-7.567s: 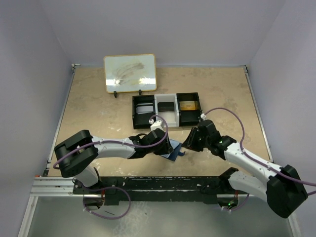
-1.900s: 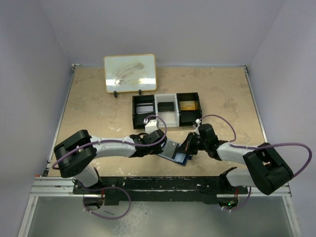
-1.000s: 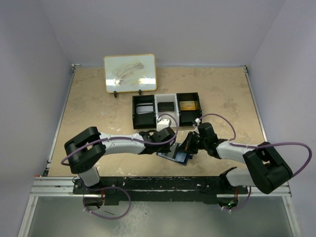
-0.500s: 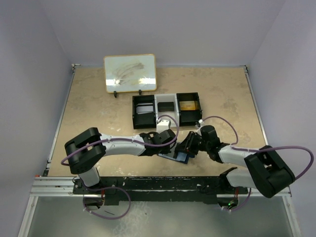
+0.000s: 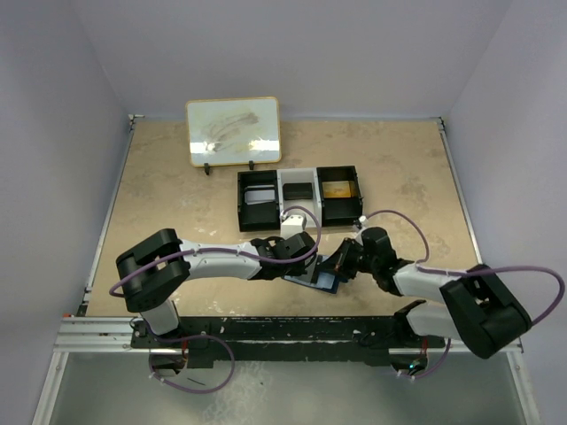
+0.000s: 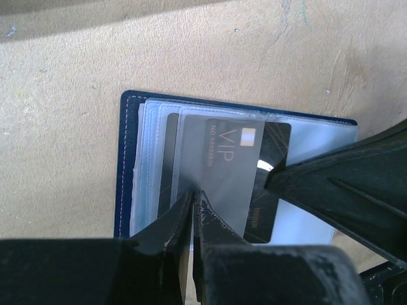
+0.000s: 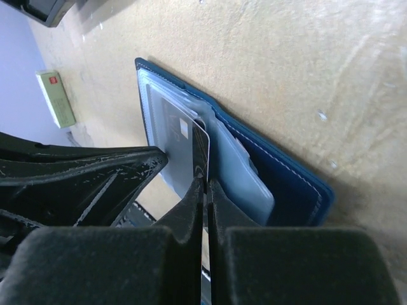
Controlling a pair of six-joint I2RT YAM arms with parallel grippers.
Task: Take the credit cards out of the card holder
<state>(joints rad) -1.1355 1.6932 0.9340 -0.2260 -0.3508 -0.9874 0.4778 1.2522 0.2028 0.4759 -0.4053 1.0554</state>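
Observed the card holder (image 5: 321, 280) lying spread flat on the tabletop (image 5: 177, 195), close to the near edge and about midway left to right, directly between the two grippers. Noted navy cover facing down, pale clear pockets facing up.

Noted the left gripper (image 5: 299, 268) reaching in low from the left. In the left wrist view, found the left gripper (image 6: 193, 196) with jaws pressed together, no gap visible, on the near edge of a clear sleeve (image 6: 219, 165) fanned out of the card holder (image 6: 127, 159). Logged as closed and gripping that sleeve. Read "VIP" on a black card (image 6: 276, 140) inside the sleeve, right end poking out bare past the sleeve's edge.

Noted the right gripper (image 5: 342, 266) coming in low from the right, touching the bare end of the card in the left wrist view. In the right wrist view, found the right gripper (image 7: 205, 182) closed, with a thin edge pinched between the jaws. Took this edge for the black card (image 7: 191, 143), raised off the pockets of the card holder (image 7: 299, 184). Cannot tell whether sleeve plastic is caught there too.

Recorded, well apart on the far side, a black-and-white three-compartment tray (image 5: 241, 202), and farther still a framed whiteboard (image 5: 234, 131) propped upright.
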